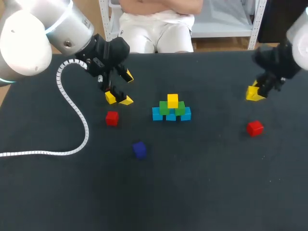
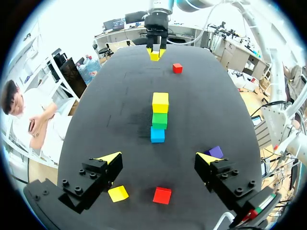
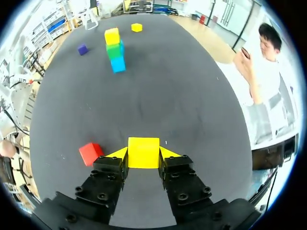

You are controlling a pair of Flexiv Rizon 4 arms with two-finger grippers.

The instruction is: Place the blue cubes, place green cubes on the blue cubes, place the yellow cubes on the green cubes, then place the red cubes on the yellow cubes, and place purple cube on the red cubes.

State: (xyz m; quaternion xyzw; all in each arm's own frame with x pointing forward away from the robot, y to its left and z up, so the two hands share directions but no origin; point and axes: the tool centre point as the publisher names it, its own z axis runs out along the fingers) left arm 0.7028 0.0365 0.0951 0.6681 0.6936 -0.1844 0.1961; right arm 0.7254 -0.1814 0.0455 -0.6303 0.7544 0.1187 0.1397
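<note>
Clamping yellow cube (image 3: 144, 148) in right gripper (image 3: 144, 152), counter (image 1: 216, 192) 3 o'clock, likely for carry to central stack (image 1: 172, 110); with left gripper (image 2: 158, 158) spread apart beside spare yellow cube (image 2: 118, 193), 9 o'clock

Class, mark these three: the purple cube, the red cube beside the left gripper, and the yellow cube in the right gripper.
purple cube (image 1: 139, 149), head view, top face.
left red cube (image 1: 111, 118), head view, front face.
held yellow cube (image 3: 143, 152), right wrist view, top face.
</note>
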